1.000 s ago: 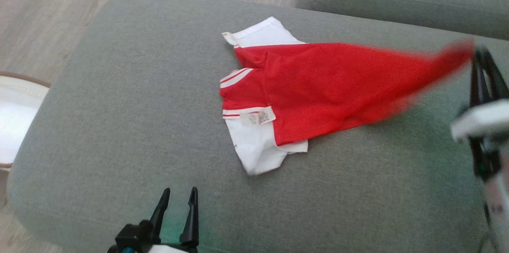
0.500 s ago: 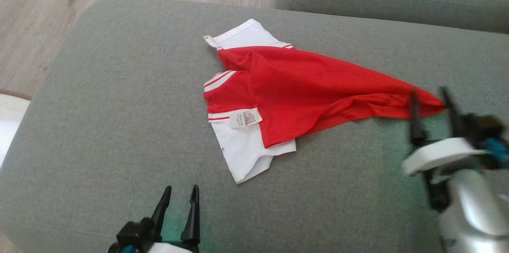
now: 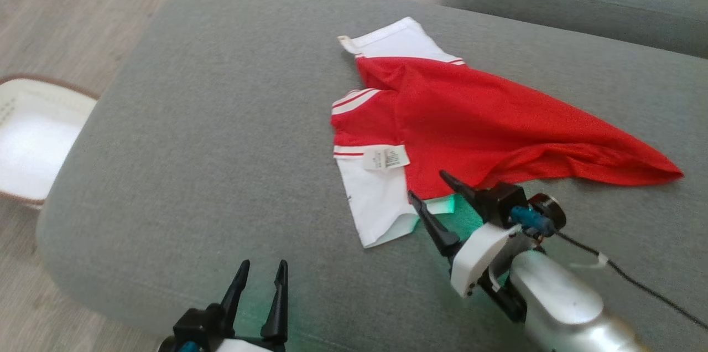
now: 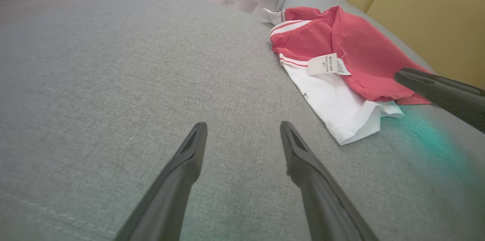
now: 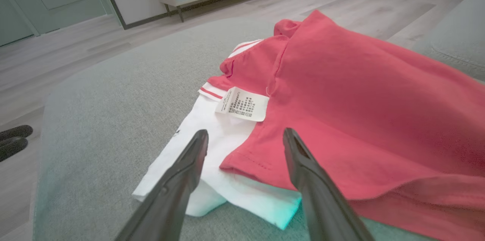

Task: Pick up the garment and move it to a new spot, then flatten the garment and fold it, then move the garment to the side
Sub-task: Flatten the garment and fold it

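Shirt, red and white, lay crumpled mid-frame on grey cushion. Right gripper stood splayed, empty, at lower hem; deep pinch seemed wise. Left gripper splayed, idle.

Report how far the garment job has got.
Placing looks done: the garment lies free on the grey cushion. In hand: the open right gripper points at its near edge, flattening unfinished, red fabric bunched. Left gripper open, idle. Folding and moving aside remain.

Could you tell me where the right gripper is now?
The right gripper sits lower right in the head view, open beside the garment's near corner.
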Motion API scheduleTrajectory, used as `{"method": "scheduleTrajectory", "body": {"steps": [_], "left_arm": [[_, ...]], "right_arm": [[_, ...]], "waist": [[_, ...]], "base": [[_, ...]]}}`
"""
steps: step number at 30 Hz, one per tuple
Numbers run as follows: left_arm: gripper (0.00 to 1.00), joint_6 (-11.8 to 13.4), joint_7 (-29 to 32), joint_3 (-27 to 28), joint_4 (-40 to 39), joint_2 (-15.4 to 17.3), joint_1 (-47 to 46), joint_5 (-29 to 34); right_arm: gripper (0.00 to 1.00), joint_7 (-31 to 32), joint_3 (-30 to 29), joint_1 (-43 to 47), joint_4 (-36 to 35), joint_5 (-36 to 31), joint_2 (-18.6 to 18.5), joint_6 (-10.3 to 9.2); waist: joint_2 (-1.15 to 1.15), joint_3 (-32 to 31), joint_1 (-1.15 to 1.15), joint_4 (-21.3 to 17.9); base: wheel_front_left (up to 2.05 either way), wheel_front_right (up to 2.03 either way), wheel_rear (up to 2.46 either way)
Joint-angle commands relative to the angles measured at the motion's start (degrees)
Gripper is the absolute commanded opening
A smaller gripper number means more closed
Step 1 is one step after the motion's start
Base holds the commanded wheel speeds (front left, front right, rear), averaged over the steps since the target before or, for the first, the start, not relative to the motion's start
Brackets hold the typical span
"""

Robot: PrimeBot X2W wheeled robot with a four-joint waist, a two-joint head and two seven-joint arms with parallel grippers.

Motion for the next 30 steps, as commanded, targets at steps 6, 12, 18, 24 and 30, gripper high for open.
{"method": "scheduleTrajectory", "body": {"steps": [6, 12, 18, 24, 30], "left_arm": [[1.0, 0.3, -0.6, 0.6, -1.6, -0.1, -2.0, -0.9], [1.0, 0.6, -0.6, 0.1, -1.8, -0.1, -1.7, -1.3], [1.0, 0.8, -0.6, -0.2, -1.9, -0.1, -2.0, -1.6], [1.0, 0.9, -0.6, -0.1, -2.1, -0.1, -2.2, -1.6], [1.0, 0.9, -0.6, 0.0, -2.1, -0.1, -2.3, -1.7]], "right_arm": [[1.0, -0.4, 3.6, -5.4, 6.9, 1.5, 0.0, -0.04], [1.0, -1.0, 5.1, -6.8, 11.2, 1.7, 1.3, -0.04], [1.0, -1.5, 5.7, -7.5, 13.0, 2.3, 2.1, -0.04], [0.41, -1.6, 5.9, -7.9, 13.9, 2.7, 2.3, -0.04], [0.0, -1.6, 4.4, -8.3, 11.5, 3.1, 1.6, -0.04]], "waist": [[0.0, 1.3, 0.0, 3.7], [0.0, 1.7, 0.0, 4.3], [0.0, 1.9, 0.0, 4.0], [0.0, 2.0, 0.0, 3.6], [0.0, 2.2, 0.0, 3.1]], "base": [[0.0, 0.0, 0.0], [0.0, 0.0, 0.0], [0.0, 0.0, 0.0], [0.0, 0.0, 0.0], [0.0, 0.0, 0.0]]}}
